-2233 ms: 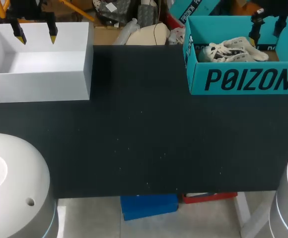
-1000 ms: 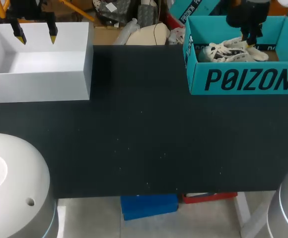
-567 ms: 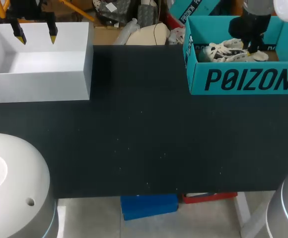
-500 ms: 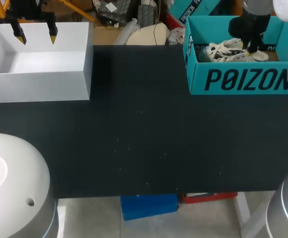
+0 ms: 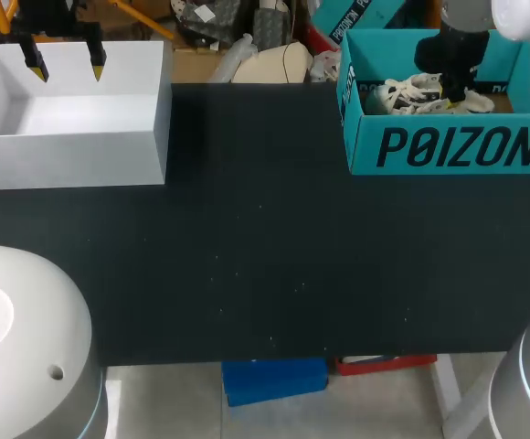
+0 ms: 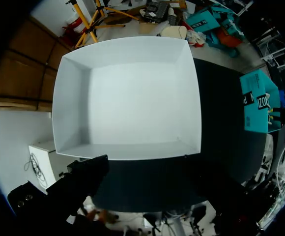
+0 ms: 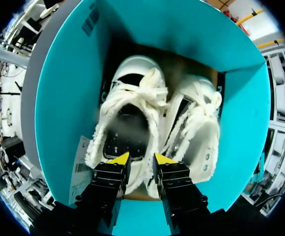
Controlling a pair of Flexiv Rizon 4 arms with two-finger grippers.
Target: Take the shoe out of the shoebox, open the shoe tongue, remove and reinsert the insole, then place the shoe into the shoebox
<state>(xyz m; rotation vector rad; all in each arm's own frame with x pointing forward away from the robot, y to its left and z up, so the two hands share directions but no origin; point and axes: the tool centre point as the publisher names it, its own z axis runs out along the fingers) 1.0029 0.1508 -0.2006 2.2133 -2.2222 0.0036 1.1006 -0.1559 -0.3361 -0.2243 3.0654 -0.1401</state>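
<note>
Gripping point: heel collar of the white sneaker point(image 7: 128, 113) under the right gripper point(image 7: 141, 158), inside the teal shoebox point(image 7: 64, 98).
Right gripper: narrowly open, empty; straddle collar, close, lift vertically.
Left gripper point(image 5: 64, 57): wide open, empty, above white box point(image 5: 73, 155).

Teal shoebox point(image 7: 64, 98) walls are crowding two shoes point(image 7: 152, 98) lying side by side; black table point(image 5: 265, 238) is lying open toward white box point(image 5: 73, 160).

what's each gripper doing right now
left gripper: open, holding nothing, above the white box.
right gripper: at the heel of the shoe in the shoebox; cannot tell if it grips it.
</note>
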